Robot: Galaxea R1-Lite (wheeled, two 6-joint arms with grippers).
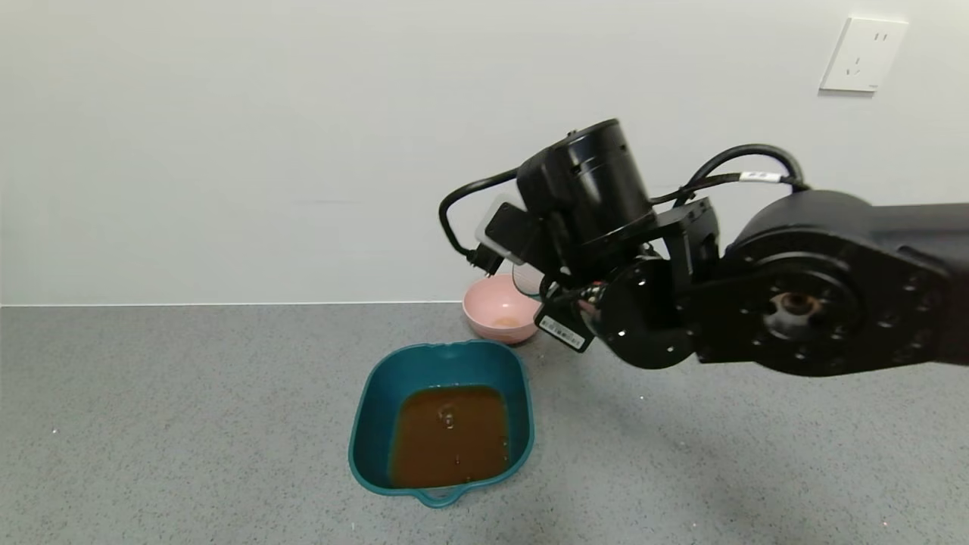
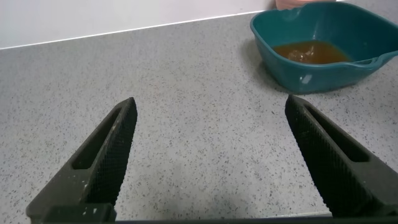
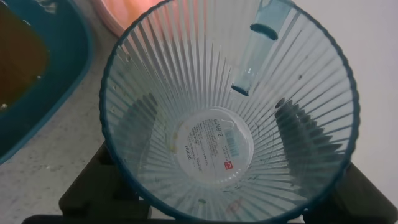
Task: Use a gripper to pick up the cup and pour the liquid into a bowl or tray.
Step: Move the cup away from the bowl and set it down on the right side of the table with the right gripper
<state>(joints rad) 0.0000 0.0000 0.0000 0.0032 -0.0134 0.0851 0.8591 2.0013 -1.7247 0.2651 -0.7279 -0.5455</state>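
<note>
Bright, even, diffuse overhead lighting.
Cast soft shadows on the bench (image 1: pixel 189 424) beneath the tub (image 1: pixel 369 424); blurred the near cup (image 3: pixel 230 118) rim.

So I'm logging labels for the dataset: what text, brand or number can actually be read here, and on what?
Nothing reads clearly.
Round label under the cup base: print and red mark, blurred.
White barcode tag by the right gripper: too small.
White cable band: unreadable.
Teal tub, pink bowl: no text.
</note>
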